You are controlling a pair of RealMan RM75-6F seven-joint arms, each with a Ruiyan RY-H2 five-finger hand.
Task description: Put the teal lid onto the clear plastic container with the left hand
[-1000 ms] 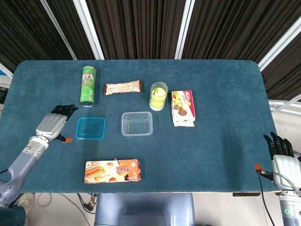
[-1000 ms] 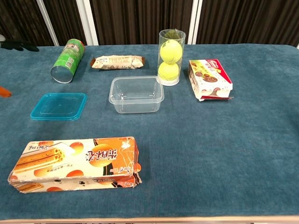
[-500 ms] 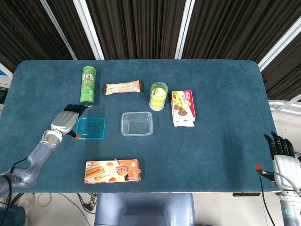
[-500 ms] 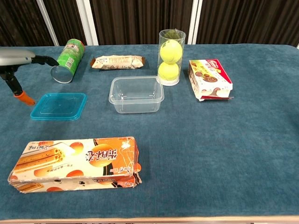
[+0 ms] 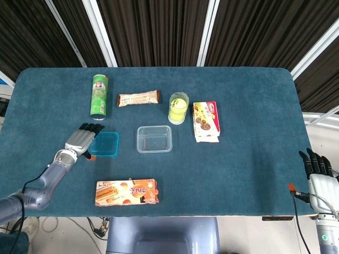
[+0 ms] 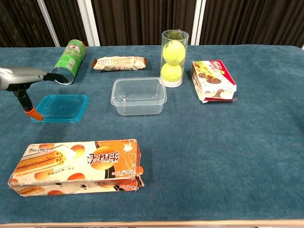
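The teal lid (image 5: 105, 144) (image 6: 63, 107) lies flat on the table, left of the clear plastic container (image 5: 154, 138) (image 6: 138, 95), which stands open and empty. My left hand (image 5: 82, 140) (image 6: 23, 78) hovers over the lid's left edge, fingers stretched forward and apart, thumb with its orange tip pointing down at the lid's near-left corner. It holds nothing. My right hand (image 5: 318, 172) stays off the table's right front corner, fingers straight and spread, empty; the chest view does not show it.
A green can (image 5: 98, 95) lies behind the lid. A snack bar (image 5: 138, 98) lies behind the container, and a clear tube of tennis balls (image 5: 178, 107) and a cookie box (image 5: 205, 121) stand behind and right of it. An orange biscuit box (image 5: 126, 192) lies near the front edge.
My left hand has moved down and a little right, from just left of the lid to over its left edge. The lid, the container and the right hand have not moved.
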